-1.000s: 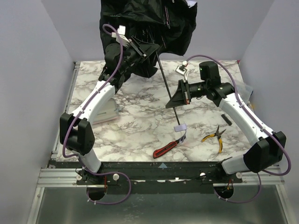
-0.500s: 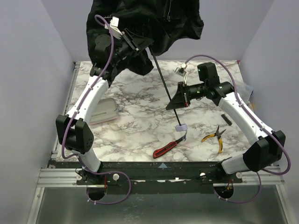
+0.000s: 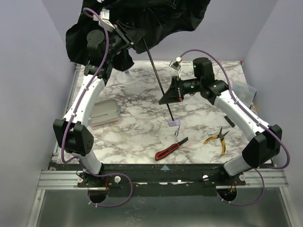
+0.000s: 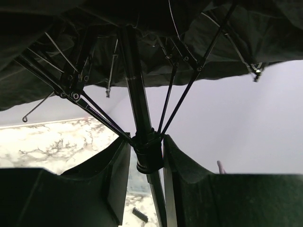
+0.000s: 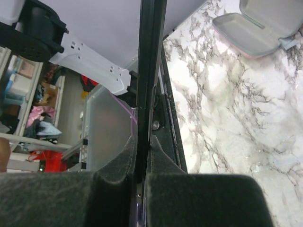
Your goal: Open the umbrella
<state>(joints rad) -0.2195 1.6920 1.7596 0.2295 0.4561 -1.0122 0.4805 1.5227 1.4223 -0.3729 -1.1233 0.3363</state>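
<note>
**Two arms hold a part-open umbrella in the air**

The umbrella [image 3: 142,19] is lifted clear of the tabletop [image 3: 137,101] and tilted. Its black-lined canopy sits high at the back left, and its small lavender handle [image 3: 173,123] hangs low near the middle. The right fingers [image 5: 127,158] are pinched almost shut on the thin shaft [image 3: 157,78] a little above the handle. That grip seems meant to anchor the pole so it cannot slide. The left fingers [image 4: 122,163], partly apart, press on either side of the runner [image 4: 148,156], the collar where the ribs [image 4: 182,87] meet, just under the canopy. Holding there makes sense, since pushing the collar away from the handle is what spreads the ribs. The ribs angle outward but the fabric sags in folds, so I judge the umbrella only part open and not yet locked. A red knife [image 3: 170,149], yellow pliers [image 3: 217,138] and a grey case [image 3: 104,112] lie on the tabletop below.
</note>
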